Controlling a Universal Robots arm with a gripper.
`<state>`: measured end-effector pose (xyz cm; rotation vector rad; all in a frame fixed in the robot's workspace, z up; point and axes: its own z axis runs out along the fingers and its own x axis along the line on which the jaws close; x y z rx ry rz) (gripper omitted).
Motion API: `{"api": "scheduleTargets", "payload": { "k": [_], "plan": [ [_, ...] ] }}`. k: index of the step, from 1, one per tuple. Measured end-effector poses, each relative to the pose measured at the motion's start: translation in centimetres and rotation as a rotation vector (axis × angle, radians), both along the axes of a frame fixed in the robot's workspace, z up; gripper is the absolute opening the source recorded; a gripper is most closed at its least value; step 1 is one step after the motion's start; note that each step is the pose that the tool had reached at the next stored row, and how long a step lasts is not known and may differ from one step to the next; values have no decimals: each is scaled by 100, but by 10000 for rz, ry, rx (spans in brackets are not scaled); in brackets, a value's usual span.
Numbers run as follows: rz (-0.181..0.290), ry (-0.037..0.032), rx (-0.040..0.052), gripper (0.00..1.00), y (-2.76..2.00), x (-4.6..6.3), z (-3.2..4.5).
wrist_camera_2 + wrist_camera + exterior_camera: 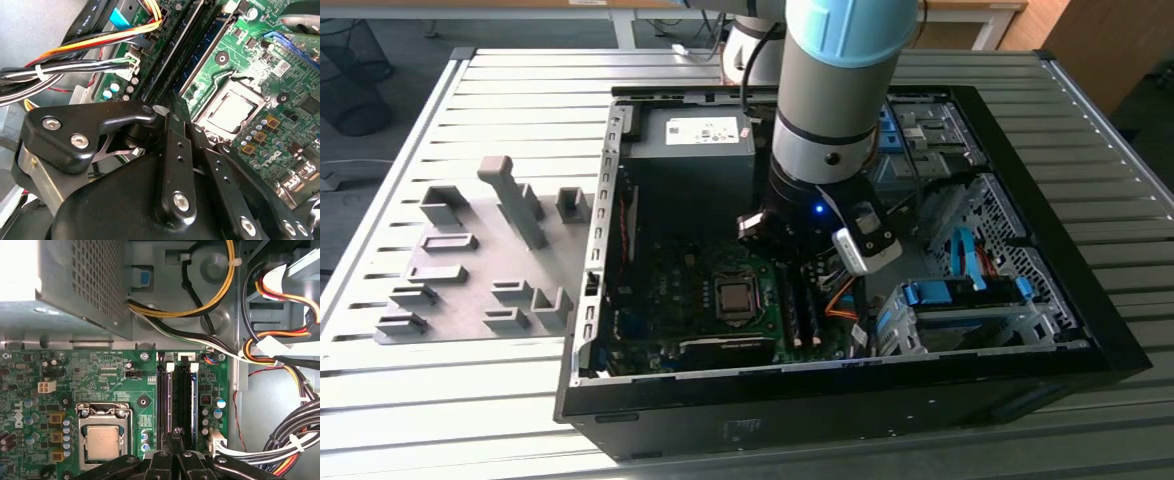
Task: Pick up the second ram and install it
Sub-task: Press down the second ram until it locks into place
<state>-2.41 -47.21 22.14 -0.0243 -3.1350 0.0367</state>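
Note:
My gripper (pixel 785 250) hangs inside the open computer case (pixel 1067 330), right over the memory slots (pixel 801 310) beside the processor socket (pixel 736 298). In both wrist views its black fingers meet at the tips (pixel 172 107) (pixel 177 436), shut, and nothing shows between them. The tips sit just above the slots (pixel 181 400) (pixel 200 55). Blue-grey strips run along two of the slots (pixel 167 405) (pixel 195 405); I cannot tell whether either is the second ram.
The power supply (pixel 694 135) fills the case's far left corner. Bundled cables (pixel 280 355) (pixel 75 65) run close to the slots on one side. Blue drive-bay latches (pixel 961 292) sit at the exterior view's right. A grey fixture plate (pixel 480 260) lies on the table at the left.

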Motion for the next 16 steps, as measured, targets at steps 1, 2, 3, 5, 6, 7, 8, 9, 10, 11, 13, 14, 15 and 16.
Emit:
{"api": "scheduleTargets", "payload": {
  "k": [1, 2, 3, 5, 6, 7, 8, 9, 10, 11, 13, 14, 15, 16],
  "plan": [
    [0, 5, -15, 11, -2, -1, 28],
    [1, 3, -12, 11, -1, 0, 50],
    [1, 4, -14, 11, -2, 0, 75],
    [1, 4, -15, 11, -2, -1, 127],
    [0, 5, -16, 11, -2, -1, 149],
    [0, 4, -15, 11, -2, 0, 170],
    [0, 5, -16, 11, -2, -1, 188],
    [0, 5, -16, 11, -2, -1, 198],
    [1, 4, -14, 11, -2, 0, 200],
    [1, 4, -13, 11, -2, 0, 200],
    [0, 5, -15, 11, -2, -1, 205],
    [1, 5, -15, 11, -2, 0, 208],
    [1, 5, -15, 11, -2, -1, 208],
    [1, 5, -15, 11, -2, -1, 209]
  ]
}}
